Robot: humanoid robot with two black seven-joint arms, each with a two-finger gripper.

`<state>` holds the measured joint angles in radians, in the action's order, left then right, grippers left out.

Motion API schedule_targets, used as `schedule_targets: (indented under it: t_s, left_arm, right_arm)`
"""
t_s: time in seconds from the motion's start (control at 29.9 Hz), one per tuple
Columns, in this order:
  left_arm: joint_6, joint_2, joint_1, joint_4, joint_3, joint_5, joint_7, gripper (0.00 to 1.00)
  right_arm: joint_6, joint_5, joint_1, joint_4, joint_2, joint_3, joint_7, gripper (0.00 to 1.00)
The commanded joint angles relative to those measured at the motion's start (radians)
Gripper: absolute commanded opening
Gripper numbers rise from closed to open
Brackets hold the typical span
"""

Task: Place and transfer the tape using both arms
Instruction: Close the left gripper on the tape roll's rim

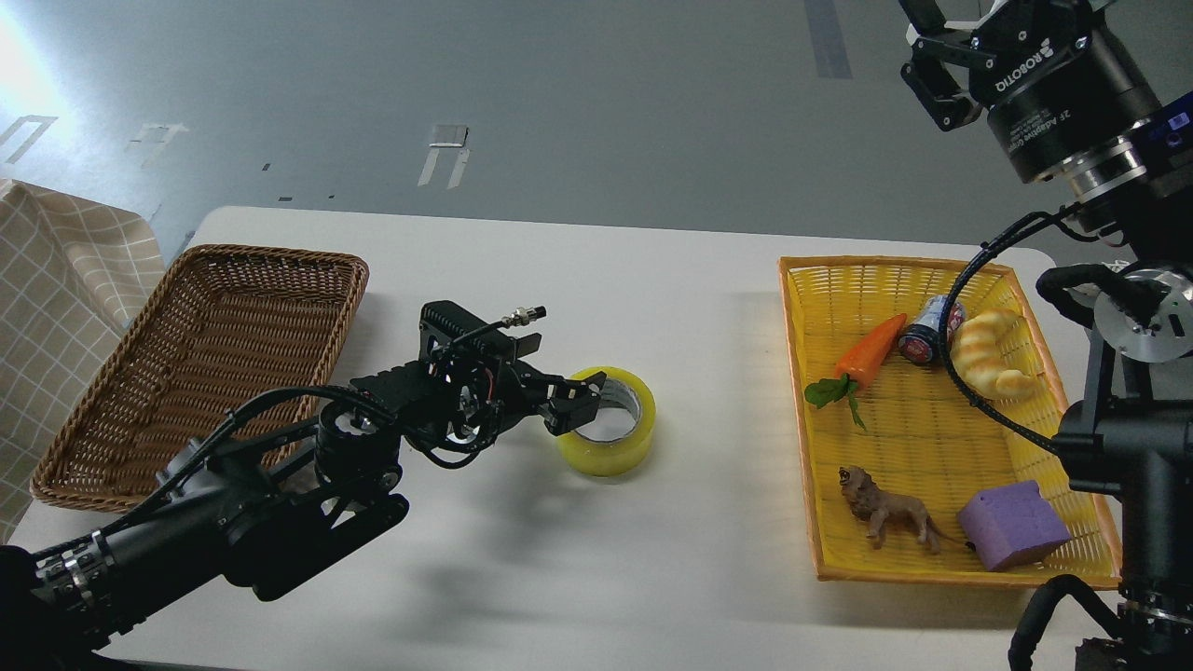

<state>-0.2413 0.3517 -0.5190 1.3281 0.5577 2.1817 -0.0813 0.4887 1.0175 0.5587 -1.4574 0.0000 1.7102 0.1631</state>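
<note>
- A white table (578,280) with rounded corners fills most of the head view; beyond its far edge lies a grey floor (559,93) with pale tape marks and a bright glare at the upper left.
- A beige checked cloth (56,280) hangs in at the left edge, just beside a brown wicker basket (200,359) that sits on the left part of the table.
- A yellow plastic basket (811,391) sits on the right part, holding a toy carrot (867,359), a small can (927,331) lying on its side, a croissant-shaped bread toy (993,359), a toy lion (885,513) and a purple sponge block (1011,524).
- The tape (610,438) lies flat on the table between the two baskets, nearer the middle, its core opening facing up.
- The left arm (233,503) reaches in from the lower left, and the left gripper (580,403) is at the roll's near-left rim.
- One dark finger looks to sit inside the core and the other against the outer wall, so the jaws appear to pinch the roll's wall, though the dark fingers overlap and the contact is hard to confirm.
- The right gripper (941,65) hangs high at the upper right, well apart from the table and everything on it.
- Its fingers (937,93) are spread apart with nothing between them.
</note>
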Motion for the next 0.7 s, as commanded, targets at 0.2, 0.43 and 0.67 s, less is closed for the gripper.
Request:
schedule_targets:
  t_s: [0.2, 0.43, 0.67]
  left_arm:
    - [-0.003, -0.001, 0.001, -0.021, -0.002, 0.0, 0.003, 0.98]
    - [0.0, -0.007, 0.007, -0.061, -0.002, 0.0, 0.006, 0.97]
    - [0.0, -0.014, 0.016, -0.049, -0.002, 0.0, 0.006, 0.97]
  right_arm:
    - [0.0, 0.001, -0.017, -0.003, 0.0, -0.001, 0.004, 0.99]
    - [0.0, 0.001, -0.016, -0.001, 0.0, -0.003, 0.006, 0.99]
    - [0.0, 0.003, -0.017, -0.001, 0.0, -0.004, 0.006, 0.99]
